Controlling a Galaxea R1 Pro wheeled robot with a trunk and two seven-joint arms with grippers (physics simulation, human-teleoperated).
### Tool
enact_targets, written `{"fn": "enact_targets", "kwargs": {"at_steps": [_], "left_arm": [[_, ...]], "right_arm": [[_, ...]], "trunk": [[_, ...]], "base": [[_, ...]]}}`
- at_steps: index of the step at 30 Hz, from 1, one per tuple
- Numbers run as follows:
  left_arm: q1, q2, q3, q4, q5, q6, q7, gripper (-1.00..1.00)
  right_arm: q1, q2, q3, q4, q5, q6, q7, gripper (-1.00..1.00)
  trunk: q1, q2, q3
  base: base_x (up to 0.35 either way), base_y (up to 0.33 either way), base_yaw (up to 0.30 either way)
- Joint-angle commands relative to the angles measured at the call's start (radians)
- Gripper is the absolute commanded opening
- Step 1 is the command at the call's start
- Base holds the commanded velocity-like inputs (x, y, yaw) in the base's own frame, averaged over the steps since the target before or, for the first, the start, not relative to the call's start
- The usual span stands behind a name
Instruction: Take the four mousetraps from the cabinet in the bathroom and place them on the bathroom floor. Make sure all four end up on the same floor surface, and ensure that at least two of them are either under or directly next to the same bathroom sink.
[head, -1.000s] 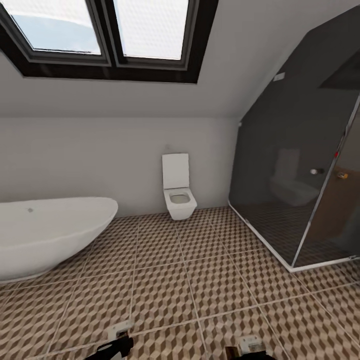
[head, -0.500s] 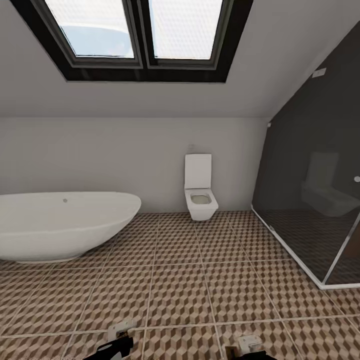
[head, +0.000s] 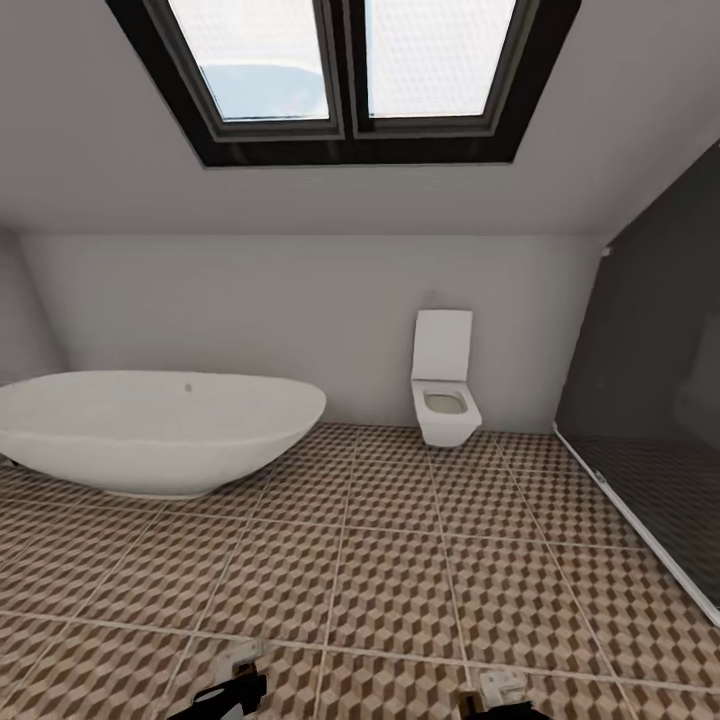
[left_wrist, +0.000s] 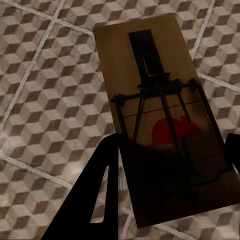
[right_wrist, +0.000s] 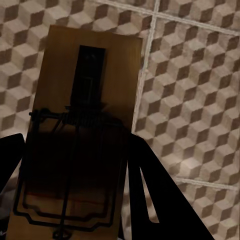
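Mousetraps are out: left tool (left_wrist: 170, 165) grips one mousetrap (left_wrist: 165, 120), right tool (right_wrist: 75, 165) grips another mousetrap (right_wrist: 80, 130), neither yet set on bathroom floor (head: 400, 560); bathtub (head: 160, 430) at ten o'clock, no sink seen.

No words, numbers or brand names can be read anywhere. The mousetrap (left_wrist: 165, 125) between the left pincer's fingers bears only a red, wordless mark.

bright daylight from skylight (head: 345, 75); wide-angle edge stretch; wrist views dim, shadowed, soft.
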Motion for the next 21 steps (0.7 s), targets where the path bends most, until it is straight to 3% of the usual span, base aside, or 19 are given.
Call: {"fn": "enact_targets", "kwargs": {"at_steps": [1, 21], "left_arm": [[0.0, 0.0, -0.008, 0.0, 0.006, -0.002, 0.005, -1.0], [0.0, 0.0, -0.008, 0.0, 0.006, -0.002, 0.005, -1.0]], "right_arm": [[-0.001, 0.0, 0.002, 0.001, 0.006, 0.002, -0.004, -1.0], [-0.001, -0.001, 0.001, 0.002, 0.004, 0.001, -0.008, -1.0]], "trunk": [[0.0, -0.001, -0.001], [0.0, -0.001, -0.001]], "base": [[0.0, 0.0, 0.3], [0.0, 0.0, 0.3]]}}
